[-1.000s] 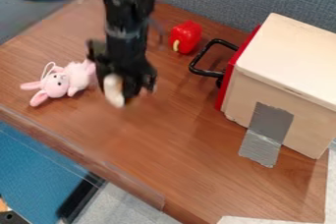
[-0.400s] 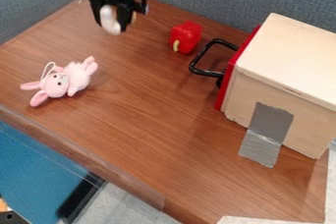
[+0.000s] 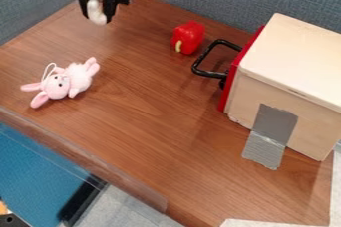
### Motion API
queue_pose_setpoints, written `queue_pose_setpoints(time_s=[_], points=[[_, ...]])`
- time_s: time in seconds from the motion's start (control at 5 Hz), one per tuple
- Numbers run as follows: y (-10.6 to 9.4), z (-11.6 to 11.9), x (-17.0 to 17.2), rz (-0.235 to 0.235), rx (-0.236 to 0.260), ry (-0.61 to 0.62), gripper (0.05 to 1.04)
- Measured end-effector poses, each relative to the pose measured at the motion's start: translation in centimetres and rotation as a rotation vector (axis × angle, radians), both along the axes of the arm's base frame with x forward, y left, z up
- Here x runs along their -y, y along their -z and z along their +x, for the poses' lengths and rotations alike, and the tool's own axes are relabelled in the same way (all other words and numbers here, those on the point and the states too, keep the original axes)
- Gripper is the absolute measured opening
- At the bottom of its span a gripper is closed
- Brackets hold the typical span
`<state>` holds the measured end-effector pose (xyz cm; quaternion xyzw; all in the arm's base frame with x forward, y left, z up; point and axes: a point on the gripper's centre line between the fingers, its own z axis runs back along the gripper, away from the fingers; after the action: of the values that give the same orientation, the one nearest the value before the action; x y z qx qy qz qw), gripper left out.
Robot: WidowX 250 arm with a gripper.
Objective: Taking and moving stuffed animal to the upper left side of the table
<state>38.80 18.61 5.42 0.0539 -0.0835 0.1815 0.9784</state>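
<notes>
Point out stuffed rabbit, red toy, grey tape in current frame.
Stuffed rabbit [image 3: 79, 77]: camera view, on its torso.
Red toy [image 3: 190, 36]: camera view, middle of its body.
Grey tape [image 3: 274, 122]: camera view, on its upper part.

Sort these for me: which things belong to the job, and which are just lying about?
Part of the job:
- pink plush rabbit
- brown wood-grain table
- black metal gripper; the rounded white piece at it has an unclear role

Lying about:
- shiny red toy pepper
- pale wooden box with red front
</notes>
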Motion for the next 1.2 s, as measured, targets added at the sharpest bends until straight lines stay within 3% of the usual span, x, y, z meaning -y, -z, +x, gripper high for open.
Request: queue_pose_setpoints(time_s=[0.2,0.4,0.6,0.8,1.2], points=[[1.9,-0.1,-0.8,-0.013,-0.057,-0.003,0.571],[2.2,-0.2,-1.2,-0.018,-0.07,0.002,0.873],[2.2,-0.2,-1.2,-0.018,-0.072,0.006,1.009],[1.7,-0.3,-1.1,-0.014,-0.057,0.004,1.004],[-2.4,-0.6,-0.2,-0.02,0.022,0.041,1.0]])
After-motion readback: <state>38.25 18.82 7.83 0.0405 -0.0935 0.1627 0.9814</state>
